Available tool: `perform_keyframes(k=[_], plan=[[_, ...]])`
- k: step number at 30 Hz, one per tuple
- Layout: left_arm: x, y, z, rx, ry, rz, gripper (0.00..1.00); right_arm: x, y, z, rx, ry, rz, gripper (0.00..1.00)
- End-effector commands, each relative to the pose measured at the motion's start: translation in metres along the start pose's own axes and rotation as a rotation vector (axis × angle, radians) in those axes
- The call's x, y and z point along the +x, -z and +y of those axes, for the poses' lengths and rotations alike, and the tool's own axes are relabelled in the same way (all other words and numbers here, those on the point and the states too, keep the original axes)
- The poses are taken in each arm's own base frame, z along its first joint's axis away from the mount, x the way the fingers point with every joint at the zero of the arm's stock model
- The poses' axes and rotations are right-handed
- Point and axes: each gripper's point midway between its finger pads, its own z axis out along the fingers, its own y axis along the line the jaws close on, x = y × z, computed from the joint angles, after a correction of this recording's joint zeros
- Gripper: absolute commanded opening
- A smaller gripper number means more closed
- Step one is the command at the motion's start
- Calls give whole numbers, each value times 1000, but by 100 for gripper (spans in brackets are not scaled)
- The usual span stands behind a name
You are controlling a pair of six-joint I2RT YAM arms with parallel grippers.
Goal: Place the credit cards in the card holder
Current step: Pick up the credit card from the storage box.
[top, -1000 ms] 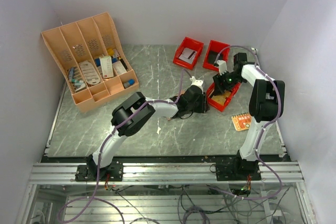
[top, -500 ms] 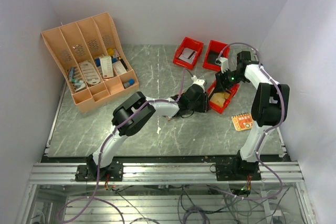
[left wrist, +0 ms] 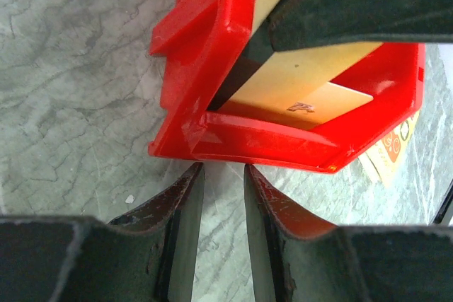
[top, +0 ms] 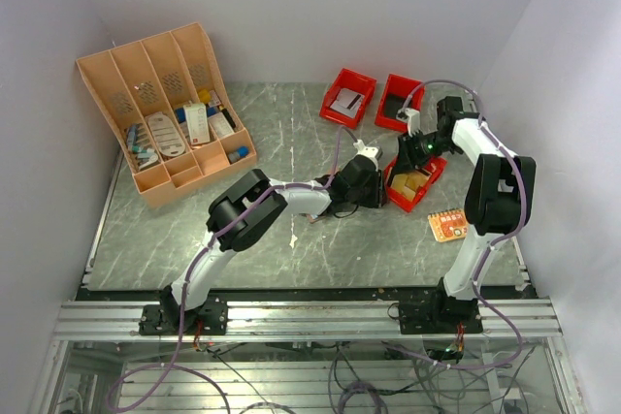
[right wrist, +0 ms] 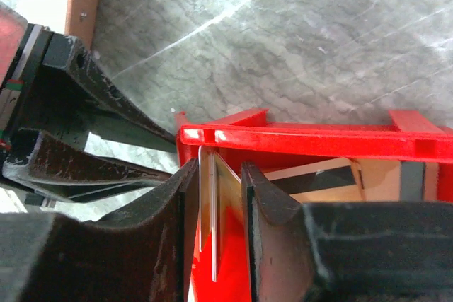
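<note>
So the credit cards [right wrist: 226,206] are in the red bin [left wrist: 262,139] on the right side of the marble table [top: 291,143], some lying flat and a couple standing on edge. The right tool [right wrist: 218,169] is dipped into that bin with its fingers a narrow gap apart and the upright cards between them. One finger looks to be right at the cards, but we honestly can't tell if it's actually pinching them.

The left tool [left wrist: 223,171] sits low on the table just beside the bin's outer wall. Its fingers are slightly apart with nothing between them, only bare table.

An orange patterned notebook [top: 446,225] lies on the table near the bin. We can't pick out the card holder itself with any confidence.
</note>
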Motion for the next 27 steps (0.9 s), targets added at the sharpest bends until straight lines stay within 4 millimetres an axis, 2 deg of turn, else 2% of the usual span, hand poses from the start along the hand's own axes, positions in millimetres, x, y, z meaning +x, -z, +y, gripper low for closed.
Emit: perform_keyframes(k=[1, 5, 10, 15, 21, 27], plan=[[-22, -2, -3, 20, -9, -52, 40, 19, -2, 19, -77, -69, 60, 28], [-22, -2, -3, 23, -6, -53, 41, 25, -2, 16, -50, -66, 78, 32], [-22, -2, -4, 24, -5, -52, 40, 28, 1, 2, 37, -49, 91, 32], [-22, -2, -4, 26, -4, -51, 40, 24, 8, -7, 110, -14, 89, 22], [-24, 0, -6, 29, -6, -57, 41, 10, 18, -6, 118, 4, 54, 1], [-29, 10, -9, 34, -11, -73, 40, -14, 44, -18, 166, 25, -27, 0]])
